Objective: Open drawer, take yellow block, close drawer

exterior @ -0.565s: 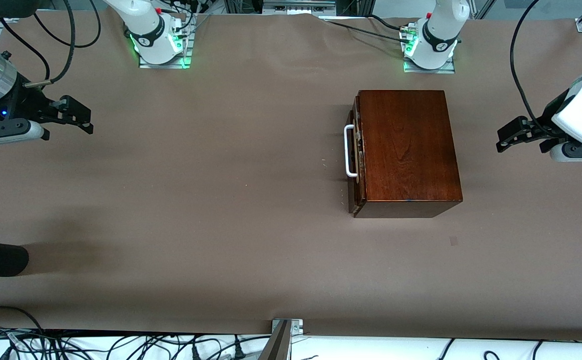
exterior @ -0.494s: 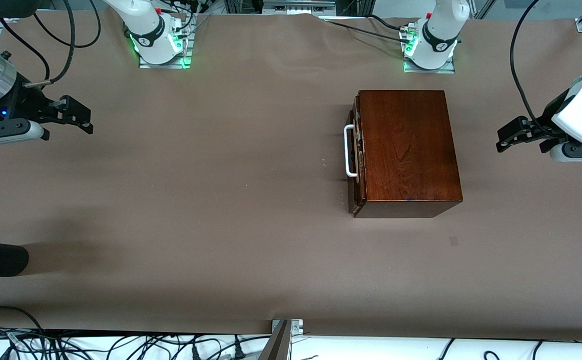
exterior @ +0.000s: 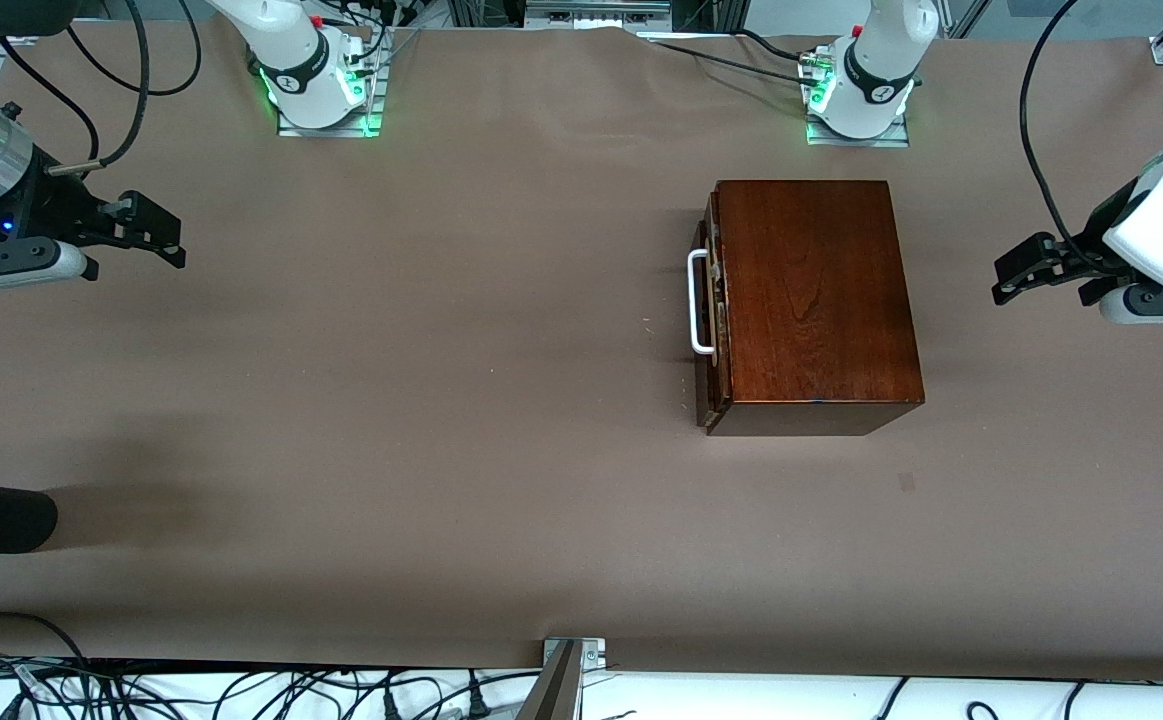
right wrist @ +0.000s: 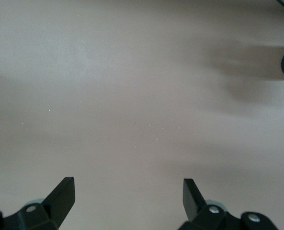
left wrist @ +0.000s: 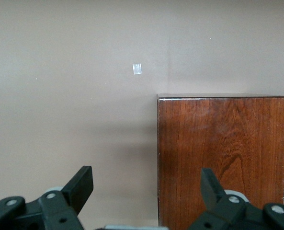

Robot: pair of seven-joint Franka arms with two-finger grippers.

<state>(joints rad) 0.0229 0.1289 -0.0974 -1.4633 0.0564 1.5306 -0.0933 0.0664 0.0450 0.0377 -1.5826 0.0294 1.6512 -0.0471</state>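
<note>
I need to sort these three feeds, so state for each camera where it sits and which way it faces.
Front view: high across the table, facing both bases; shows the wooden box, the left gripper and the right gripper.
Left wrist view: on the left wrist, looking down at the box between open fingers.
Right wrist view: looks down at bare table; open fingers show.
Shared: front and left wrist views show the box.

Left hand [exterior: 1009, 276], right hand [exterior: 156, 232]: both wide, aloft.
</note>
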